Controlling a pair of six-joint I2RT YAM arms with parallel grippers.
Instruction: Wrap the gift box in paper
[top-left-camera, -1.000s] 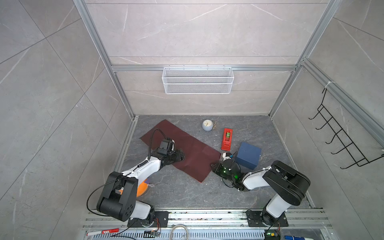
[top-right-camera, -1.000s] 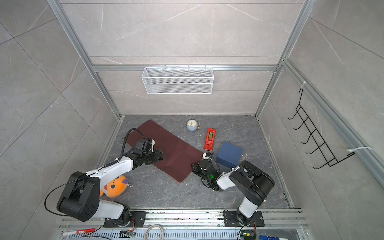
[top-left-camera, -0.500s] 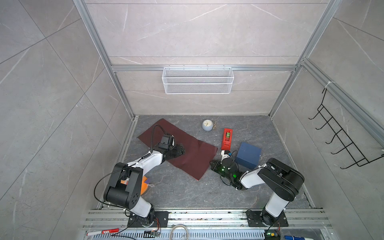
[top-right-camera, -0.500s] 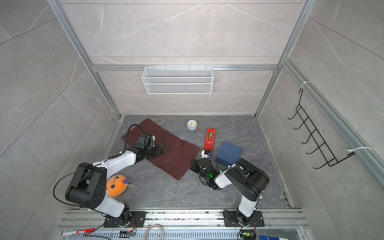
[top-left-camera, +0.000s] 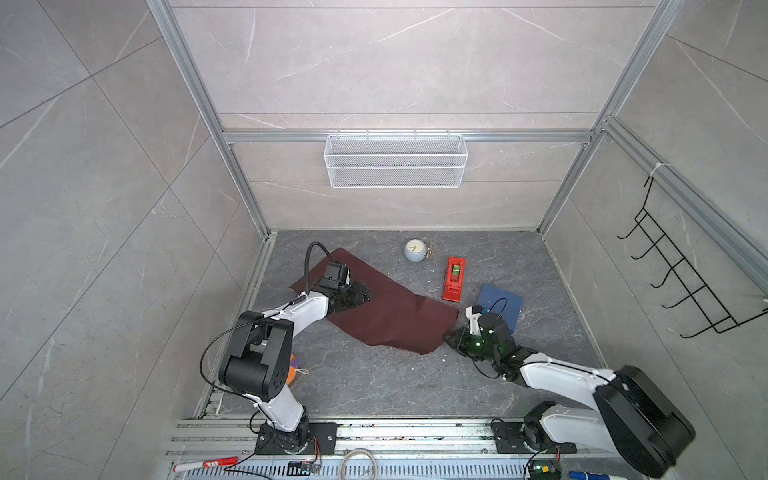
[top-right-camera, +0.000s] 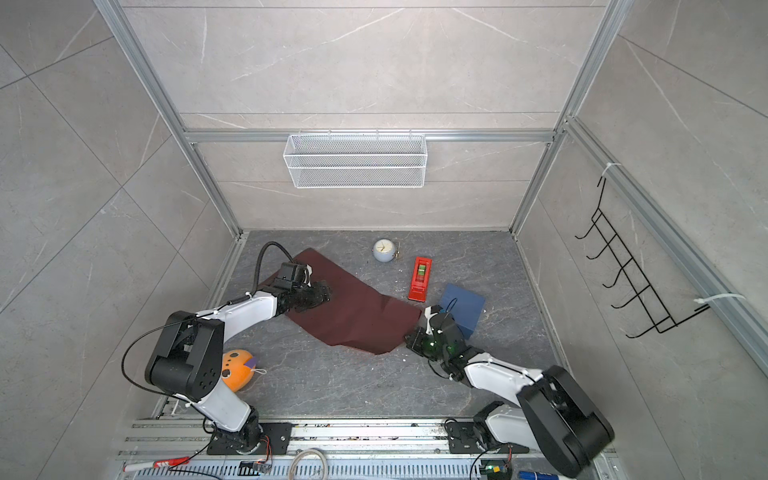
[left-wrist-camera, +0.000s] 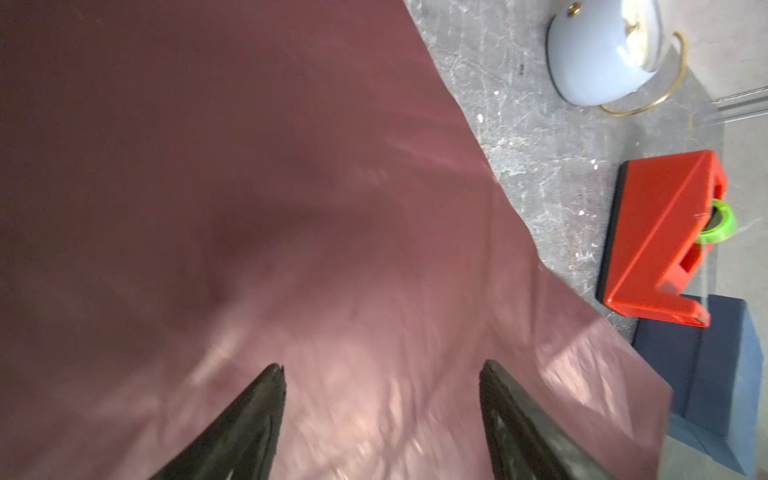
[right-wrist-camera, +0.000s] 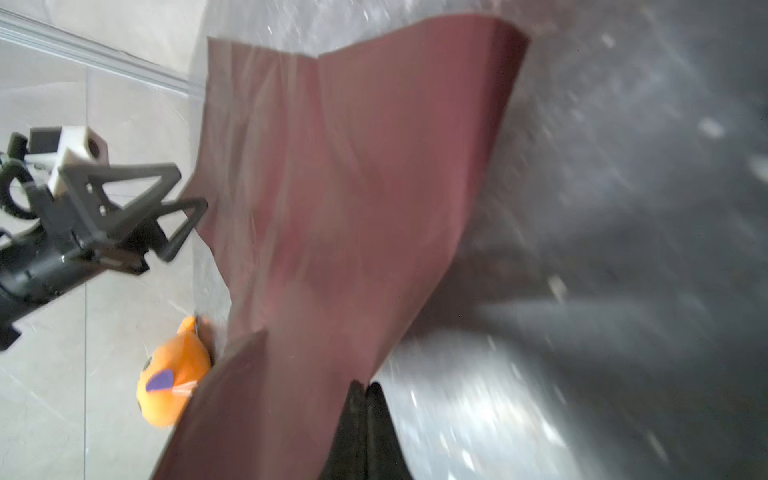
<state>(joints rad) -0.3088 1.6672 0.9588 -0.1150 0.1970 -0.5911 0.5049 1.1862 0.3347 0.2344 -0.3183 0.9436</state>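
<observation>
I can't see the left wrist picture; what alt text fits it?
The open left gripper is over the maroon paper, which fills most of the view. Past its edge, on the table, are a red tape dispenser, the blue gift box and a clock.

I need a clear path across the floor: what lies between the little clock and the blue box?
A red tape dispenser stands between the clock and the blue box, plain in both top views.

Grey marbled floor (top-left-camera: 374, 386) bears paper (top-left-camera: 386, 316), gift box (top-left-camera: 513, 309), red tape dispenser (top-left-camera: 453, 278), clock (top-left-camera: 414, 250); orange toy (top-right-camera: 235, 370) too.
</observation>
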